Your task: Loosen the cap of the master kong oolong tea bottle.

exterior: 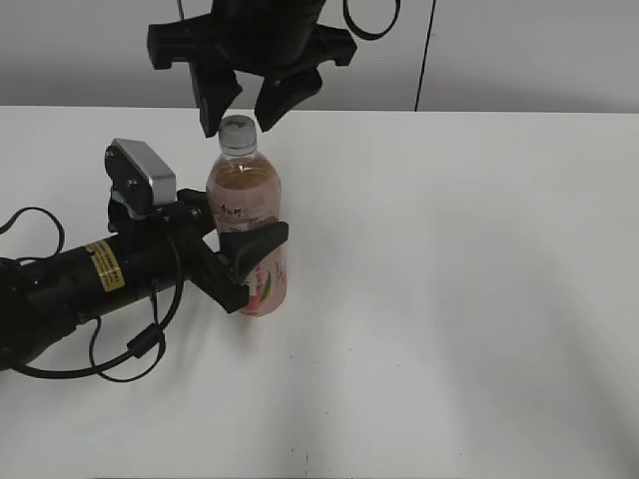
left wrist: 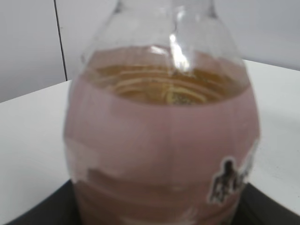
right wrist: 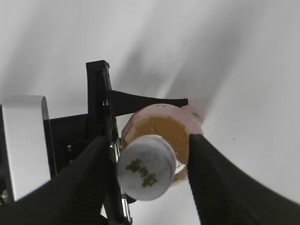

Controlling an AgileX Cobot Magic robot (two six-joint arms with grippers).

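The master kong oolong tea bottle (exterior: 247,220) stands upright on the white table, filled with pinkish-amber tea, and fills the left wrist view (left wrist: 159,140). My left gripper (exterior: 250,261) is shut on the bottle's lower body from the left. The white cap (exterior: 238,128) sits on the bottle's neck. My right gripper (exterior: 238,108) hangs open just above the cap, a finger on each side. In the right wrist view the cap (right wrist: 146,167) with its grey mark lies between the open fingers (right wrist: 149,178), close to the left finger, a gap to the right one.
The white table (exterior: 459,279) spreads around the bottle. The left arm with its silver camera block (exterior: 145,172) and black cables (exterior: 130,349) lies at the left. A grey wall with a dark vertical seam (exterior: 427,55) stands behind the table.
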